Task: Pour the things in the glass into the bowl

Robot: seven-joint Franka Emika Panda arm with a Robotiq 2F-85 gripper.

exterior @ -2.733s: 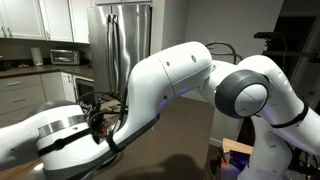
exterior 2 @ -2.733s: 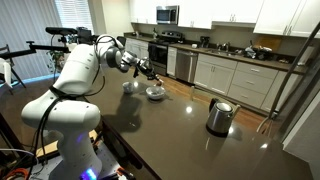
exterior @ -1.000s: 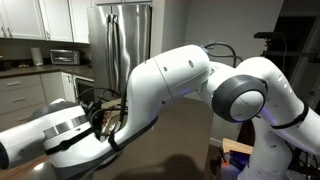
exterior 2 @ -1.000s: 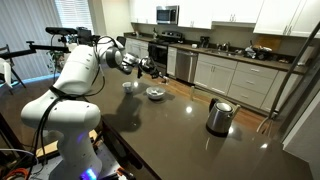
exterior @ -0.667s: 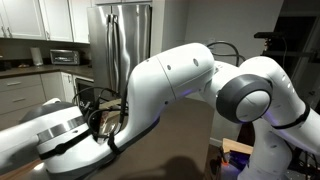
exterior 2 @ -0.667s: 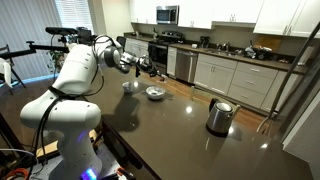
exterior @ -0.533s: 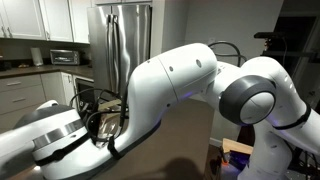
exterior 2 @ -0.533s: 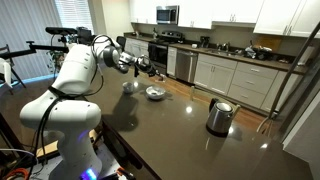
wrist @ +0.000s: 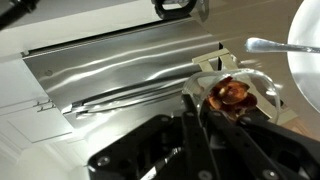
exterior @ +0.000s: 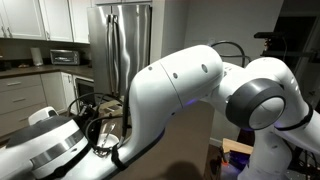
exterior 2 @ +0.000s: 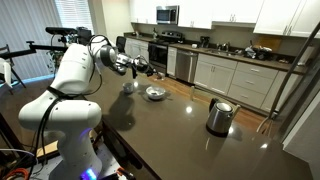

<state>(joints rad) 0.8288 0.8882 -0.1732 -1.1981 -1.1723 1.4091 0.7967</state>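
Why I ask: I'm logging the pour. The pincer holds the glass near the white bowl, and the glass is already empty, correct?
Not quite: the glass is not empty. The wrist view shows the pincer holding the glass near the white bowl, but reddish-brown bits lie inside the glass.

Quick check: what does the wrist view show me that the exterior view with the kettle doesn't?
Only the wrist view: the reddish-brown bits sitting in the glass, with the jaws shut on it. Only that exterior view: the kettle on the dark table, the arm, and where the whole bowl sits. Both: the bowl, though the wrist view catches only a white curved edge at its right side. The glass is too small to make out in the exterior view.
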